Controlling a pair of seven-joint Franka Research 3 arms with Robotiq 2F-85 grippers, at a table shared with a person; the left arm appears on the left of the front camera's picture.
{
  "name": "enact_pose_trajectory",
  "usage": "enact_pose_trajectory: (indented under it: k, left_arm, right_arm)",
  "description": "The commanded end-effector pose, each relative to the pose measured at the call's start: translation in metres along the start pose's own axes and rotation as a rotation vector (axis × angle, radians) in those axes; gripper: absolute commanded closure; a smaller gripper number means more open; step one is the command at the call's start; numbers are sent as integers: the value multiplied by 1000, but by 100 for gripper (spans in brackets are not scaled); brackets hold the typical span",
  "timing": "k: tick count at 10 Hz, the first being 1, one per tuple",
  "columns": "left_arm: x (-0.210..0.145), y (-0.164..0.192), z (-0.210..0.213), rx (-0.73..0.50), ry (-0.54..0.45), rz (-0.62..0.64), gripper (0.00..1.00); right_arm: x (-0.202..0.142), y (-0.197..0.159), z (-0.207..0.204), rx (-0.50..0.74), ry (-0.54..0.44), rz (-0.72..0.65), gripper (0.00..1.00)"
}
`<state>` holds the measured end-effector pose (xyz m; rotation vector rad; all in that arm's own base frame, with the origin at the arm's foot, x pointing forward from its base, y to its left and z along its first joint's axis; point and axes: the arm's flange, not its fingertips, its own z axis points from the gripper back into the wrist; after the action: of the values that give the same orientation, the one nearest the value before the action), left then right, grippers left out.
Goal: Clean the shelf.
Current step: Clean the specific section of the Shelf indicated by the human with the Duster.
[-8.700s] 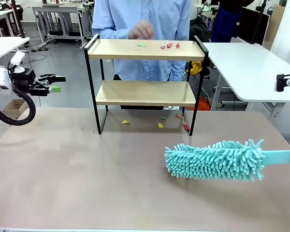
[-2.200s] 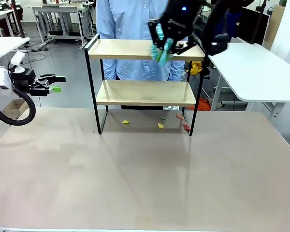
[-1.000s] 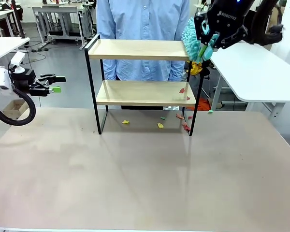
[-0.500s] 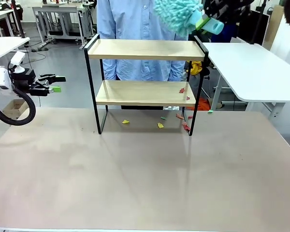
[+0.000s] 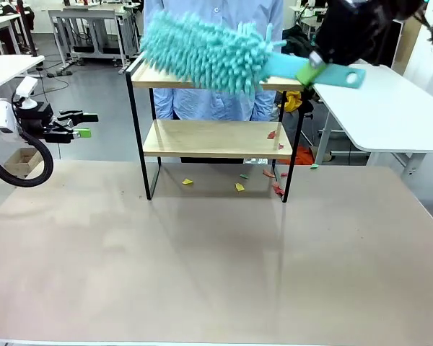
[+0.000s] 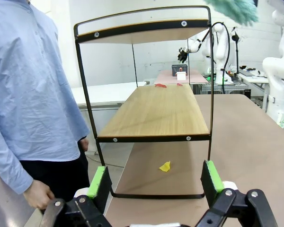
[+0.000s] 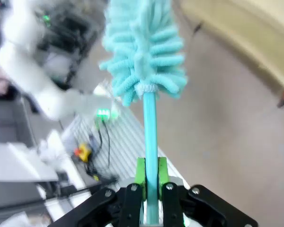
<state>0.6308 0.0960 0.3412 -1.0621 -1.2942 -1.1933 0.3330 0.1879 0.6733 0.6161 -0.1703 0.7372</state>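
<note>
The shelf (image 5: 202, 139) stands at the far side of the table, its top board largely hidden in the front view by a fluffy teal duster (image 5: 202, 52) held in the air in front of and above it. My right gripper (image 5: 314, 69) is shut on the duster's handle, just off the shelf's right end. In the right wrist view the handle (image 7: 150, 127) runs up from between the shut fingers (image 7: 150, 179) to the blurred teal head (image 7: 144, 52). My left gripper (image 5: 79, 124) hangs open at the far left, empty. Its wrist view looks along the shelf (image 6: 156, 111) from its end, between the open green pads (image 6: 155, 179).
Small red scraps (image 5: 272, 135) lie on the lower board's right end. Yellow (image 5: 187, 182), red (image 5: 277, 189) and green scraps lie on the table under and beside the shelf. A person in a blue shirt (image 5: 202, 104) stands right behind it. A white table (image 5: 375, 101) is at right.
The duster has moved up and leftward, and is now held in the air above the top board. Left arm unmoved.
</note>
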Motion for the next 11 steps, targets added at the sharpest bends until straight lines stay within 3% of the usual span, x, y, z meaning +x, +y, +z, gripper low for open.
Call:
enact_pose_trajectory:
  k: [1, 4, 5, 8, 11]
  left_arm:
    - [4, 0, -1, -1, 6, -5, 0]
    - [4, 0, -1, -1, 6, -5, 0]
    - [4, 0, -1, -1, 6, -5, 0]
    - [4, 0, -1, -1, 6, -5, 0]
    - [4, 0, -1, -1, 6, -5, 0]
  right_arm:
    - [-25, -9, -5, -82, 157, 130, 87]
    - [-66, -34, -39, -221, 368, 157, 87]
    - [-85, -50, -53, -259, 387, 115, 87]
    - [-131, -86, -86, -194, 362, 36, 87]
    - [-152, -107, -102, -152, 351, 14, 87]
